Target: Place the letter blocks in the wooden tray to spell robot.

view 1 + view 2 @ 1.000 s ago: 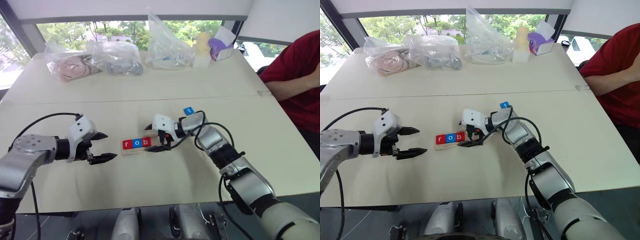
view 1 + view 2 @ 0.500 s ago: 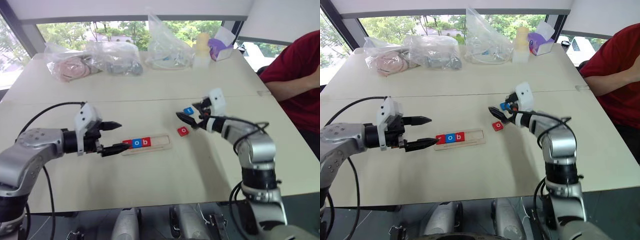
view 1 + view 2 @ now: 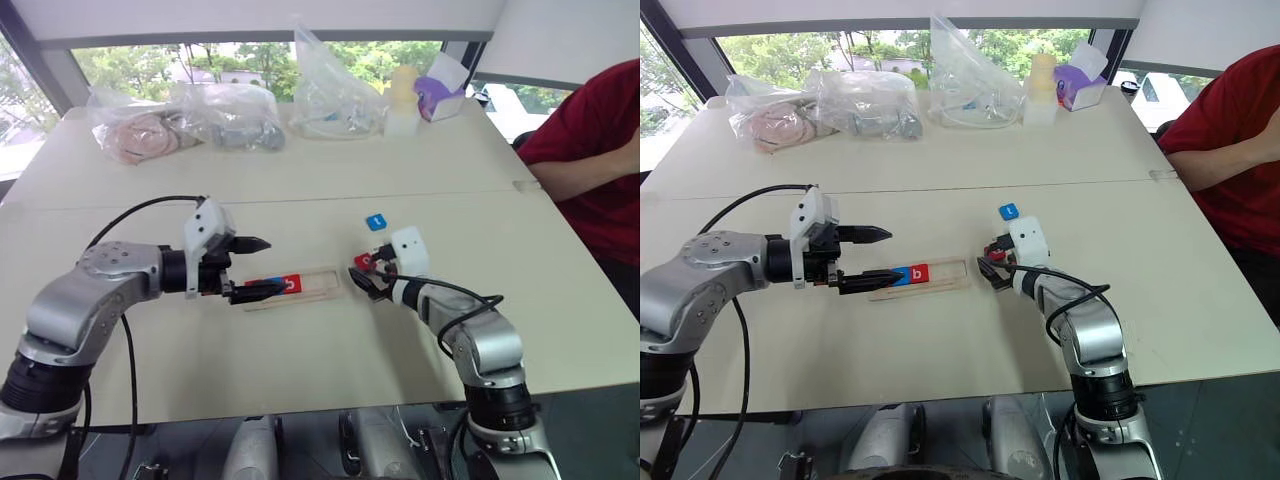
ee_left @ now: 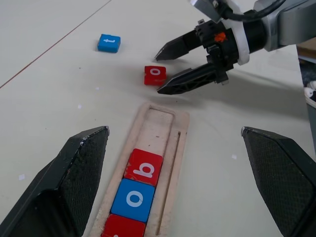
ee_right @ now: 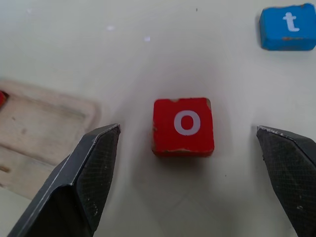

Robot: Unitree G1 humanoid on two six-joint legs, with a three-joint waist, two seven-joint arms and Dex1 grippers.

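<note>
While the red o block (image 5: 183, 126) lies flat just beyond the wooden tray's (image 4: 178, 129) empty end, we judge it light, stiff and slick-faced; our right gripper (image 5: 190, 173), jaws spread, should pinch its opposite side edges; left gripper (image 4: 175, 182) spread too

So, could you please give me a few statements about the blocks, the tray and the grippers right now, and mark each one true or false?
1. The wooden tray holds three letter blocks. True.
2. The red o block is gripped by the right gripper. False: it lies on the table between open fingers, untouched.
3. The blue t block sits in the tray. False: it lies on the table beyond the red o block.
4. The left gripper is open at the tray's filled end. True.
5. The red b block is next to the blue o block in the tray. True.
</note>
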